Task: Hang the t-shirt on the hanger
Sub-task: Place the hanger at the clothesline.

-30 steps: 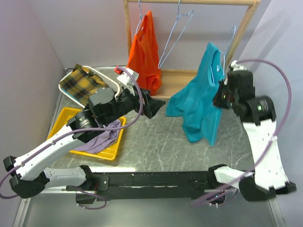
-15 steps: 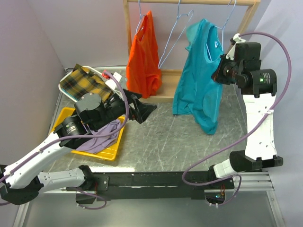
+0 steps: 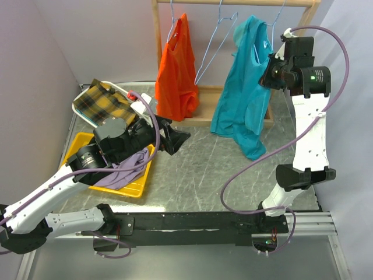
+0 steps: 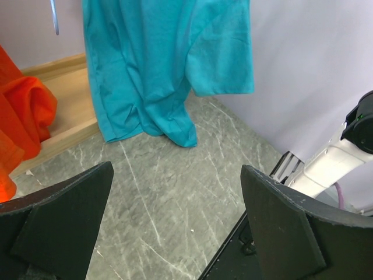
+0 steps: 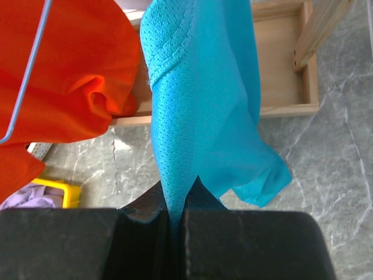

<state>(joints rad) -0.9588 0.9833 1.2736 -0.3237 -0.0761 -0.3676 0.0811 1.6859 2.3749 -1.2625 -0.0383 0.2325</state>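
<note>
The teal t-shirt (image 3: 242, 99) hangs lifted at the right of the wooden rack, its hem just above the table. Its collar is up by the thin pale-blue wire hanger (image 3: 275, 26) under the top bar. I cannot tell how far the hanger sits inside it. My right gripper (image 3: 269, 73) is shut on a fold of the t-shirt (image 5: 198, 87), pinched between the jaws (image 5: 175, 207). My left gripper (image 3: 180, 139) is open and empty over the table, left of the shirt. In the left wrist view (image 4: 178, 169) it faces the t-shirt's lower part (image 4: 145, 64).
An orange garment (image 3: 178, 64) hangs on the left hanger, and a bare wire hanger (image 3: 213, 49) hangs in the middle. The rack's wooden base (image 3: 218, 93) lies behind. A yellow tray (image 3: 137, 188) holds a lilac cloth (image 3: 125, 169). A white basket (image 3: 137, 99) holds plaid cloth.
My right arm has raised the t-shirt a little further up to the rack's top bar. My left gripper has drawn back slightly to the left.
</note>
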